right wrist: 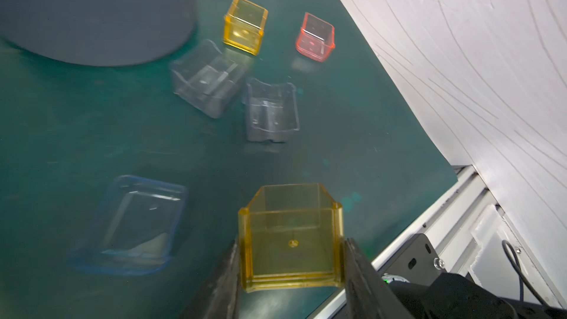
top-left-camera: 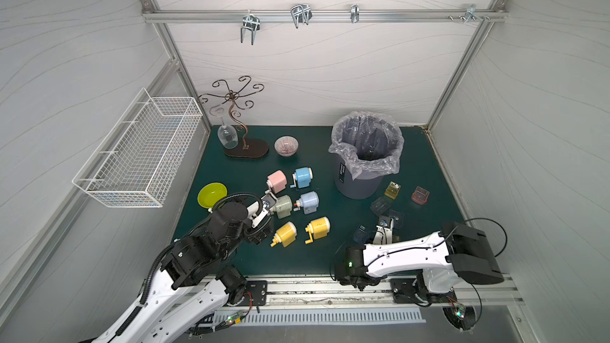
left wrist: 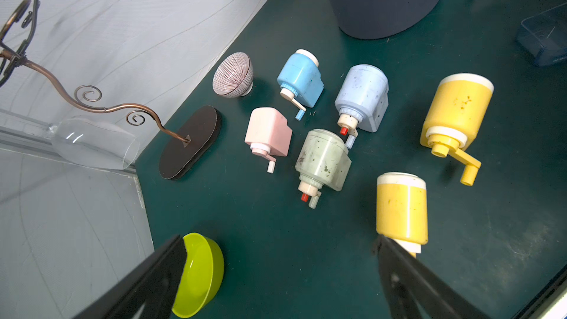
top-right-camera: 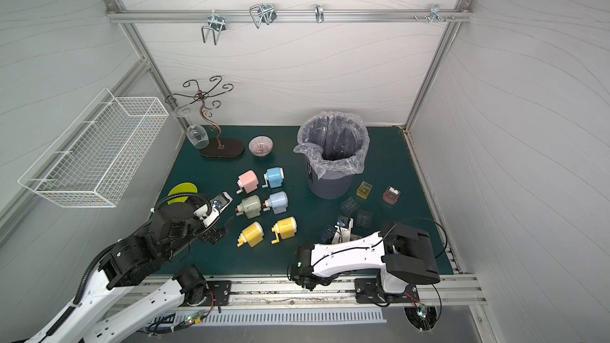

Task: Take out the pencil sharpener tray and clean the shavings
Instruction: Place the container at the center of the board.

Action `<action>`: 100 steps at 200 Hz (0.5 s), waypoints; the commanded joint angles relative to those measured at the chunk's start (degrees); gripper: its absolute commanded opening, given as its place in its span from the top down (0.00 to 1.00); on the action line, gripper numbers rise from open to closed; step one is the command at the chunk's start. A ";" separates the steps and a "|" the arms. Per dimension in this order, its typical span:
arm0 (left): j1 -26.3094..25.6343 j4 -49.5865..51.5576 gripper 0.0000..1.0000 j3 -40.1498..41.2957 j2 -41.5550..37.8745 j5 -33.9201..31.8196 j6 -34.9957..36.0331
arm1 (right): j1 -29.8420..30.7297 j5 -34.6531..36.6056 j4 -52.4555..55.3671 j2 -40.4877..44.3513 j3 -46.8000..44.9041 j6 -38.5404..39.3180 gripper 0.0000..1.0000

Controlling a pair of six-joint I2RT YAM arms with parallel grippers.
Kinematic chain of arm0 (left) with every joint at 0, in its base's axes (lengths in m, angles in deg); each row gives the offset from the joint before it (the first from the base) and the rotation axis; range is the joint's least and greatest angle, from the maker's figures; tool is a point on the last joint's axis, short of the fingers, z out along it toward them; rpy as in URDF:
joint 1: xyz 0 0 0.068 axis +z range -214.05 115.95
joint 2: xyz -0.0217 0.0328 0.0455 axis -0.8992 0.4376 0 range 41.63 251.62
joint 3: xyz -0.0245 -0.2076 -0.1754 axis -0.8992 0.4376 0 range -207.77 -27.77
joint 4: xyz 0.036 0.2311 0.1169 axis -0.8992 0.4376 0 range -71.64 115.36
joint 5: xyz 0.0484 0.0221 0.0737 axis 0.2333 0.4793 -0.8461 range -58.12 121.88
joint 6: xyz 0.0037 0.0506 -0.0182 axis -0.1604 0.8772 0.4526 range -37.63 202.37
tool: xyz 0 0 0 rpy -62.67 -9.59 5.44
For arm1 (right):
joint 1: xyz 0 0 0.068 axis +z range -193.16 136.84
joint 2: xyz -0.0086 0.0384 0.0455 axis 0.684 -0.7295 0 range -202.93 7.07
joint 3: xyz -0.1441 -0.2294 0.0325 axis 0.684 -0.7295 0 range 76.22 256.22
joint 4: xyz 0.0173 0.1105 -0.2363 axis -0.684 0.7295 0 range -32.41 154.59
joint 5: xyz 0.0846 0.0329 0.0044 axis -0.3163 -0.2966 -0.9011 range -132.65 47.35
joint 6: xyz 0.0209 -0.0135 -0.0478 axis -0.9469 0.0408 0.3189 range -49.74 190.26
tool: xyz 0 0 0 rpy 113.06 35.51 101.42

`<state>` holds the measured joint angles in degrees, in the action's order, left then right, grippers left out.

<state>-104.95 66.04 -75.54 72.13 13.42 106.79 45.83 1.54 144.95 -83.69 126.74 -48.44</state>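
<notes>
Pinching an amber-yellow clear plastic sharpener tray by its two side walls, the right gripper holds it low over the dark green mat, on the robot's side of the grey plastic bin lined with a clear bag. This tray looks empty. No shavings show in it, and the bin's inside is too dim to judge.

Five more lie loose between it and the bin: a small yellow tray, a red tray, a colourless tray, a second colourless tray and a blue tray. All six drawers seem out, so emptying looks nearly finished; probably only this tray's set-down is left.

The left gripper, fingers spread wide and empty, hangs by the six plastic crank pencil sharpeners beside the bin. Beyond them from the bin sit a lime-green plastic bowl and a striped ceramic bowl. Only the crowded loose trays hamper a set-down.
</notes>
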 commanded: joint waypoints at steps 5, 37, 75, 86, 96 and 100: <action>0.21 -4.36 0.00 0.21 -0.27 0.88 -0.53 | -2.13 2.78 -2.58 0.05 -1.42 -33.62 1.00; 0.21 -3.93 0.00 1.13 0.02 1.13 0.39 | 0.77 12.87 -16.23 0.53 -6.78 -33.32 1.00; 0.21 -2.91 0.00 1.45 -1.53 0.79 -0.44 | 4.07 13.79 -24.24 2.68 -12.86 -33.49 1.00; 0.21 -2.52 0.00 1.49 -2.21 0.78 -1.52 | 4.22 13.42 -25.79 2.90 -13.55 -33.54 1.00; 0.21 -2.04 0.00 1.64 -2.90 0.79 -2.51 | 4.41 12.84 -26.15 1.93 -13.35 -33.66 1.00; 0.21 -1.79 0.00 1.63 -3.17 0.74 -2.93 | 4.50 12.80 -26.76 1.57 -13.41 -33.63 1.00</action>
<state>-104.95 64.90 -74.01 70.79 13.88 106.58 49.59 12.73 123.07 -82.10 113.74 -48.87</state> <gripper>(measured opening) 0.998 0.493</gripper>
